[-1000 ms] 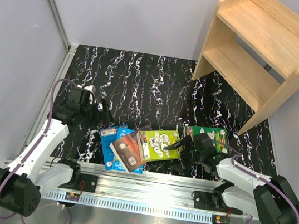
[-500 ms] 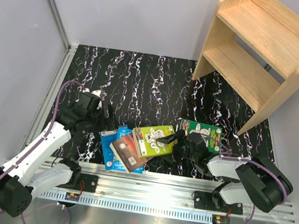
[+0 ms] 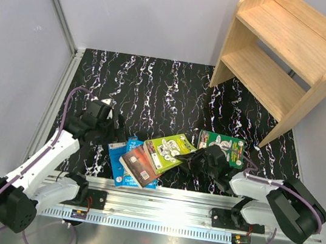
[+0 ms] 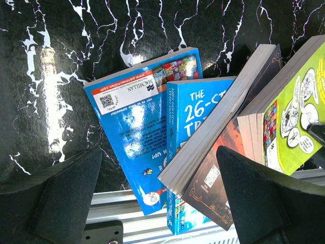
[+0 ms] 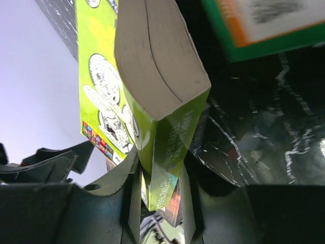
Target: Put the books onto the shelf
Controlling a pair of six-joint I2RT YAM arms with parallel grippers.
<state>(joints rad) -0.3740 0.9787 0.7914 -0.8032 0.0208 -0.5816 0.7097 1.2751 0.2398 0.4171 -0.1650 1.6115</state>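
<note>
Right gripper: is pinching the spine edge of the lime green cartoon-covered paperback, apparently tilting it off the black marbled tabletop; left gripper: is hovering, jaws spread wide, above two blue paperbacks and the dark brown-red paperback; dark green paperback is lying just beside the right arm; light wooden two-tier shelf is standing well apart, far right.

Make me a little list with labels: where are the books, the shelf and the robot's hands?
shelf: far right, no books on it
lime green book: tilted up, edge clamped in right gripper
left gripper: open, above the blue books
brown-red book: lying over the blue books
dark green book: flat on the table
</note>
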